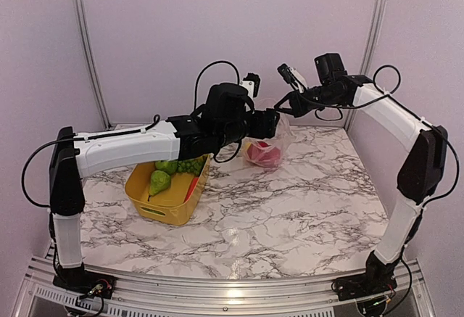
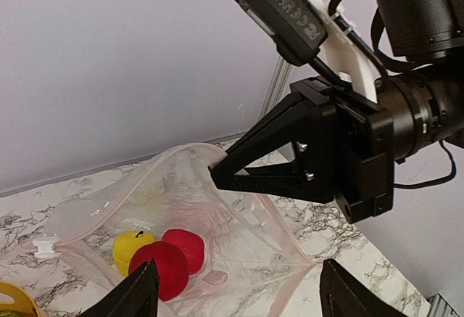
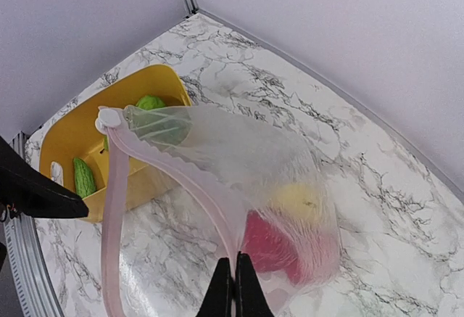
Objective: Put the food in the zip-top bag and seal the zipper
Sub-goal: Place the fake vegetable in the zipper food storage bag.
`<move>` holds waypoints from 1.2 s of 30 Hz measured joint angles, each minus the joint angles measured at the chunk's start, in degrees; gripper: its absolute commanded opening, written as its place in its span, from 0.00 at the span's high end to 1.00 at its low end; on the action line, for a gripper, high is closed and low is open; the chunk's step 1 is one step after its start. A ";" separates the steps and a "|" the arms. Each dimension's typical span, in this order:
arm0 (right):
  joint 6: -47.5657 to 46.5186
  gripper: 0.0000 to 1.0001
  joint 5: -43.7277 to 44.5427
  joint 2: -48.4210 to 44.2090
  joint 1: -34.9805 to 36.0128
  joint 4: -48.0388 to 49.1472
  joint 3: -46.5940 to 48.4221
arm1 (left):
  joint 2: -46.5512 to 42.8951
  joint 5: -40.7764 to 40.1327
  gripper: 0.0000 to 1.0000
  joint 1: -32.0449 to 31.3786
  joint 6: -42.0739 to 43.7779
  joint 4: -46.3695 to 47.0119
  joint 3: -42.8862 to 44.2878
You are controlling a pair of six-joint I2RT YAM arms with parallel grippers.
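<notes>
The right pincer [image 3: 233,291] is pressed together on the zipper [image 3: 174,168]. It pinches that pale pink strip and holds the bag [image 3: 239,150] up by its mouth, while the bottom seems to rest on the tabletop [image 1: 290,208]. The left pincer [image 2: 239,262] is spread wide with nothing between its fingers, hovering just beside the open mouth.

The bag is thin clear film, so it probably handles as light, soft and slippery, and sags wherever nothing supports it. The strip looks like the only firmer part and is the sensible place to take hold. The white slider [image 3: 109,119] sits at its far end.

Two red pieces [image 2: 174,259] and a yellow one [image 2: 130,248] lie at the bottom of the bag, and their weight likely steadies it.

More food waits in the yellow bin [image 1: 156,208]: a green pear [image 1: 159,181], grapes [image 1: 190,165] and a red-orange piece. These look like hard, smooth, light plastic that could roll or squirt out, so a grip across the widest part seems safest.

The marbled tabletop looks glossy and would give little friction. Plain pale walls [image 1: 217,27] stand close behind and to the sides. The bin sits near the bag, under the left arm, so working room there is tight.
</notes>
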 measured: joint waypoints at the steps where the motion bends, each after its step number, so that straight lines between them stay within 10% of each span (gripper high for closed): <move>1: 0.15 1.00 -0.07 0.00 -0.52 -0.09 0.15 | -1.55 0.35 0.22 -0.24 0.48 0.37 -1.14; 15: 0.81 1.00 3.54 -2.38 -13.14 2.93 4.24 | -19.82 -9.18 0.01 -0.28 -4.68 -6.12 -14.73; 23: 0.63 1.00 2.80 -2.64 -12.61 3.96 -6.67 | -19.82 -9.84 0.01 1.01 -24.30 -26.80 3.56; 36: -1.92 1.00 5.25 0.46 -6.64 2.45 -5.31 | -14.36 -1.70 0.01 1.73 -41.07 -35.78 22.03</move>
